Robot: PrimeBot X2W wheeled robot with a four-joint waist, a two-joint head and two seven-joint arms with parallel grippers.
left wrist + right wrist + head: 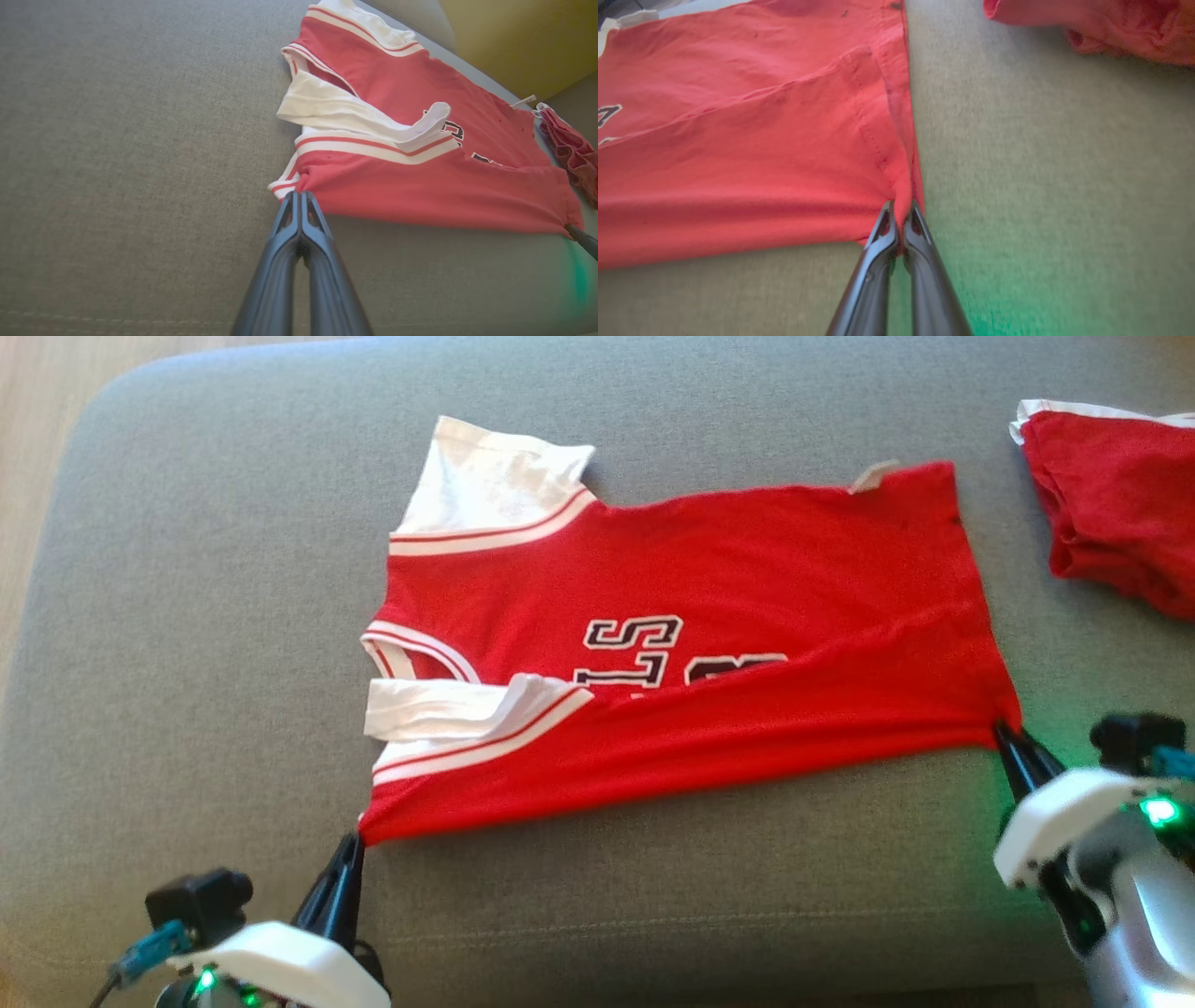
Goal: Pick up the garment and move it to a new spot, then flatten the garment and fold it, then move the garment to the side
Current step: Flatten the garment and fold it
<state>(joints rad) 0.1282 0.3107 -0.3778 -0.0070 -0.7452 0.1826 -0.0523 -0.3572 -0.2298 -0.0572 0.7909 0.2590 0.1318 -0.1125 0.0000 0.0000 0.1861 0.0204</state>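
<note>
The garment point(672, 616) is a red jersey with white sleeves, white trim and black lettering, spread sideways on a grey cushion, neck end to the left. Its near long edge is folded over the body. My left gripper point(356, 838) is shut on the garment's near left corner, seen close up in the left wrist view point(299, 195), where the jersey point(411, 140) stretches away to the right. My right gripper point(1004, 728) is shut on the near right hem corner; in the right wrist view point(901, 210) red cloth point(761, 154) bunches between the fingertips.
The grey cushion point(187, 663) fills the work area, with a seam near its front edge. A second red garment point(1116, 509) lies crumpled at the far right. Wooden floor point(37, 420) shows beyond the cushion's left corner. A yellow surface point(523, 37) stands behind.
</note>
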